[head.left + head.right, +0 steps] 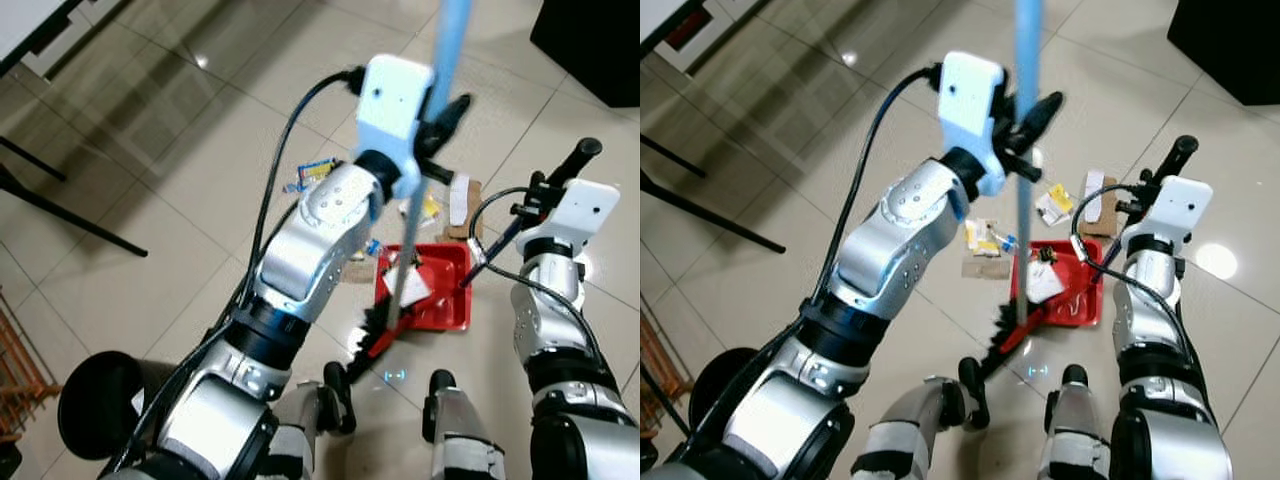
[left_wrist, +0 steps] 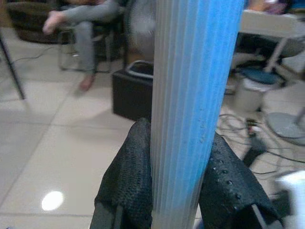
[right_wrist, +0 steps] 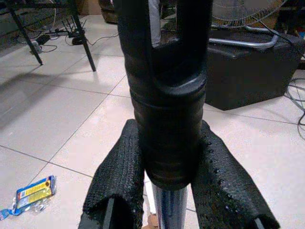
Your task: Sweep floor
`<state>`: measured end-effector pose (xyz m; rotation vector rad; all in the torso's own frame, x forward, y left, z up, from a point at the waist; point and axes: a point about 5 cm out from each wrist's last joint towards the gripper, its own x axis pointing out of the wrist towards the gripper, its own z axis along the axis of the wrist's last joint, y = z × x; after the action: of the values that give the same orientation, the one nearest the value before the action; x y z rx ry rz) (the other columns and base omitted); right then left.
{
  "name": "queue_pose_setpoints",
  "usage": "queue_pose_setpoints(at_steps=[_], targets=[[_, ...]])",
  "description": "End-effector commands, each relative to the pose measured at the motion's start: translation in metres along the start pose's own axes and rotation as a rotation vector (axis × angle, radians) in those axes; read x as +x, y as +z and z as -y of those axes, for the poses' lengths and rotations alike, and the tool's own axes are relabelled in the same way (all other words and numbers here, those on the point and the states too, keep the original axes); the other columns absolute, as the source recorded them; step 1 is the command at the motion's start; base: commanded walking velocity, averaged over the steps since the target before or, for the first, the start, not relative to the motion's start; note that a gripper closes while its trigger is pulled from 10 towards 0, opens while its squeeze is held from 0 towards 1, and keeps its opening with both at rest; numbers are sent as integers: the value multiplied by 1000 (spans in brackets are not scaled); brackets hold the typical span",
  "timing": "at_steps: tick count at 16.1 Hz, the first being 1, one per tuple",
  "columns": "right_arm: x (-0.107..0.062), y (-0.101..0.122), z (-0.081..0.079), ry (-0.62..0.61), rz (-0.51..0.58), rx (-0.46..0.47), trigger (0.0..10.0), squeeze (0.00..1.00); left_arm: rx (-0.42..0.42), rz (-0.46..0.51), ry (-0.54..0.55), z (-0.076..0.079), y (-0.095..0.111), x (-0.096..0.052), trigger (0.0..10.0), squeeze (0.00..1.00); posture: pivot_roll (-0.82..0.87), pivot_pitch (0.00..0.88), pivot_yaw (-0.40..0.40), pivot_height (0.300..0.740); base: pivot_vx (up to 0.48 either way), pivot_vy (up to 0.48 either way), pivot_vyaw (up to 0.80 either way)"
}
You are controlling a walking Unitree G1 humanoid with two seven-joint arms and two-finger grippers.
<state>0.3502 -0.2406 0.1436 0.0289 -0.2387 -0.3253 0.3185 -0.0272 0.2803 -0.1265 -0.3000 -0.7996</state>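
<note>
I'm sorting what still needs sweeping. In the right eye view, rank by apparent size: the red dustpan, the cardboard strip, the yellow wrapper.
1. Red dustpan, clearly largest.
2. Cardboard strip.
3. Yellow wrapper, though it looks close to the strip, so their order is unsure.

Left pincer (image 1: 1025,125) grips blue broom handle (image 1: 1026,60) over red dustpan (image 1: 1080,300).

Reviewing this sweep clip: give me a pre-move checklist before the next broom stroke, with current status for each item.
1. Left gripper clamped on the blue broom handle: ok.
2. Right gripper clamped on the black dustpan handle: ok.
3. Broom bristles at the red dustpan mouth: ok.
4. Litter already in the pan: ok, some paper inside.
5. Loose wrappers beyond the pan collected: not ok.
6. Pan lip flat on the floor: cannot tell.
</note>
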Motion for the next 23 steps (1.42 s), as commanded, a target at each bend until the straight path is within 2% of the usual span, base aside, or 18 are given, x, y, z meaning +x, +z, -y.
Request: queue_pose_setpoints(at_steps=[1, 3, 4, 6, 8, 9, 12, 13, 14, 17, 19, 20, 22, 23], targets=[[-9, -16, -11, 21, -68, 56, 10000, 0, -204, 125, -157, 52, 23, 10, 10000, 0, 50, 332, 262, 740, 0, 0, 0], [-7, -15, -10, 19, -66, 58, 10000, 0, -151, 153, -186, 40, 47, 5, 10000, 0, 56, 323, 262, 740, 0, 0, 0], [-6, -15, -9, 17, -67, 58, 10000, 0, -91, 164, -203, 32, 60, 2, 10000, 0, 59, 316, 259, 740, 0, 0, 0], [-4, -14, -8, 13, -69, 59, 10000, 0, -29, 171, -220, 20, 78, -4, 10000, 0, 67, 300, 255, 740, 0, 0, 0], [-2, -13, -8, 12, -71, 62, 10000, 0, 1, 210, -196, 0, 102, -7, 10000, 0, 68, 286, 250, 740, 0, 0, 0], [-2, -14, -9, 13, -74, 64, 10000, 0, 45, 241, -172, -13, 121, -8, 10000, 0, 69, 279, 247, 740, 0, 0, 0], [-1, -15, -12, 16, -83, 69, 10000, 0, 171, 252, -104, -37, 148, -5, 10000, 0, 79, 260, 242, 740, 0, 0, 0], [-2, -16, -14, 18, -87, 74, 10000, 0, 254, 205, -45, -48, 142, -2, 10000, 0, 78, 260, 243, 740, 0, 0, 0], [-2, -16, -15, 19, -87, 78, 10000, 0, 293, 161, 55, -64, 127, -1, 10000, 0, 65, 258, 241, 740, 0, 0, 0], [-2, -14, -15, 20, -73, 81, 10000, 0, 354, 136, 167, -81, 111, -3, 10000, 0, 43, 256, 232, 740, 0, 0, 0], [0, -10, -13, 10, -54, 97, 10000, 0, 388, 134, 213, -86, 108, -7, 10000, 0, 31, 250, 225, 740, 0, 0, 0], [2, -7, -10, -2, -42, 104, 10000, 0, 417, 129, 247, -91, 103, -10, 10000, 0, 19, 241, 217, 740, 0, 0, 0], [6, 1, -1, -41, -7, 129, 10000, 0, 432, 113, 357, -110, 91, -28, 10000, 0, 0, 220, 200, 740, 0, 0, 0], [7, 5, 3, -54, 6, 140, 10000, 0, 487, 93, 396, -118, 85, -35, 10000, 0, -14, 206, 189, 740, 0, 0, 0]])
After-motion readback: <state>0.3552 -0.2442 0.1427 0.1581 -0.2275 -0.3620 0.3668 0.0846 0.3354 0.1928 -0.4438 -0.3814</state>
